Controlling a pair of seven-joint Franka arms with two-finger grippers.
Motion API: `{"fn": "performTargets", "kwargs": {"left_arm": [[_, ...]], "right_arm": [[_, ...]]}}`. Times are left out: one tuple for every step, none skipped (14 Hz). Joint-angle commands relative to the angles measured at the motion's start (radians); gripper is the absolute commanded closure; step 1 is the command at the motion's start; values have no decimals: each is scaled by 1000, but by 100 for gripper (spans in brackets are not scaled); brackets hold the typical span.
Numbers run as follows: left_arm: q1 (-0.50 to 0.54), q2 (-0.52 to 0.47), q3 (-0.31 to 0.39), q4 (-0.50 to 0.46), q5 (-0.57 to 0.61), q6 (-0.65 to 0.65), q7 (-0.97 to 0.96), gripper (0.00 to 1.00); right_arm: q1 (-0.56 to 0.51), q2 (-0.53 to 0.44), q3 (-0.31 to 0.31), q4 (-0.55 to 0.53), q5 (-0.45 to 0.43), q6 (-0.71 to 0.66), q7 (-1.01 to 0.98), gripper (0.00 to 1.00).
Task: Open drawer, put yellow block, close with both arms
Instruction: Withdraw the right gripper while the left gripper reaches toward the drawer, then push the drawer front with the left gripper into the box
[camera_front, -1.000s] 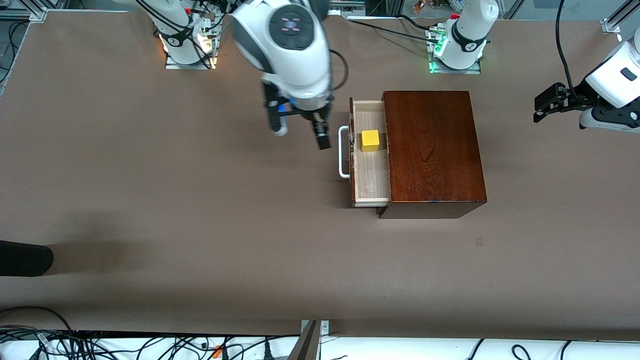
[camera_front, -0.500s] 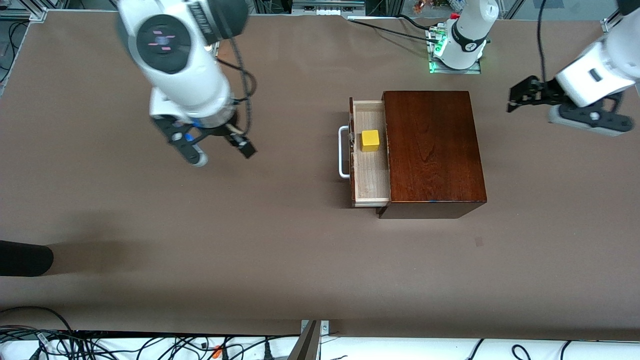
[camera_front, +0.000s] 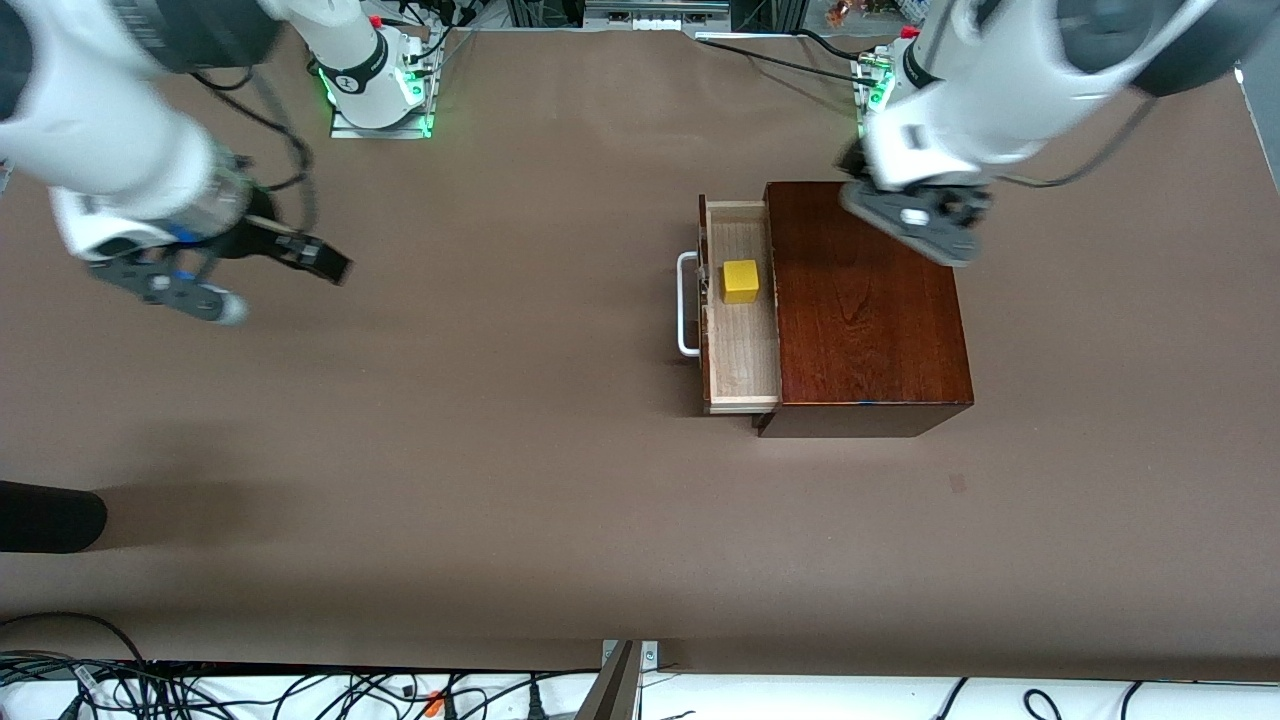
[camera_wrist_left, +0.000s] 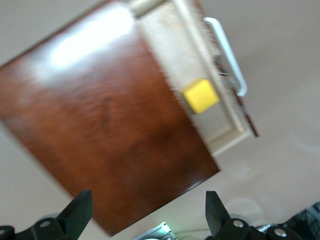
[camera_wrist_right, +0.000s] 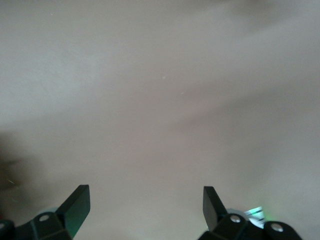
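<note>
Your left gripper (camera_wrist_left: 145, 220), jaws apart and empty, hung over the wooden box (camera_front: 865, 300), far closer to the open drawer (camera_front: 742, 345) holding the yellow block (camera_front: 741, 281) than your right gripper (camera_front: 270, 275), also spread wide over bare table (camera_front: 500, 450).

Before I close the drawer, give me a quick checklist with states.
1. Block in the drawer: ok.
2. Block below the box's opening: cannot tell.
3. Handle free of obstruction: ok.
4. Left gripper open, over the box: ok.
5. Right gripper open, holding nothing: ok.
6. Right gripper at the handle: not ok, it is over bare table toward the right arm's end.
</note>
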Motion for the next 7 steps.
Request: {"fn": "performTargets", "kwargs": {"left_arm": [[-107,143,7,138,-31,-6,95,0],[-136,196,6,178,-34,11,135,0],[-160,232,6,201,-34,37,181,0],[-177,255,4,203,-40,84,233,0],[-188,273,4,203,-53,134,292,0],[-210,296,4,203,-56,177,368,0],[-220,321,4,203,-59,233,474,0]], "right_arm": [[-105,-100,41,-116,-9,29,-174,0],[-169,-114,69,-135,-9,33,-237,0],[-250,-122,125,-141,-9,34,-302,0],[-331,-123,179,-141,-14,36,-353,0],[-378,-126,212,-143,-29,40,-396,0],[-389,-129,220,-147,-40,55,-429,0],[-394,-138,218,-168,-45,78,-459,0]]}}
